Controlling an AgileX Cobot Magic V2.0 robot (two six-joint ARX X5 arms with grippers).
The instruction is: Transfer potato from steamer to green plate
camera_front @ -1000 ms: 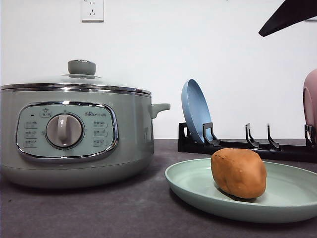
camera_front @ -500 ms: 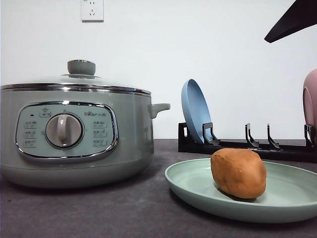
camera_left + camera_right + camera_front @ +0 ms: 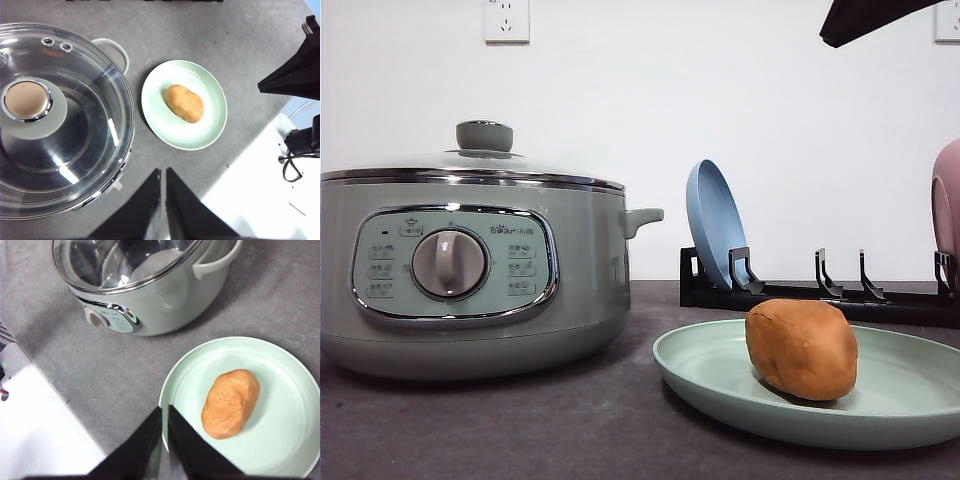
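dark grey table (image 3: 520,430), steamer (image 3: 470,270), green plate (image 3: 900,400), black rack (image 3: 820,295)

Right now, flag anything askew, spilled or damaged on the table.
Nothing stands out. The potato lies whole on the green plate, the steamer sits level with its lid on, and no spill shows on the table.

Orange-brown potato (image 3: 802,350) lying on green plate (image 3: 720,385); lidded sage steamer (image 3: 470,270) beside.

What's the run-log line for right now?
potato: on green plate | steamer: lid on | left gripper: shut, empty | right gripper: shut, empty
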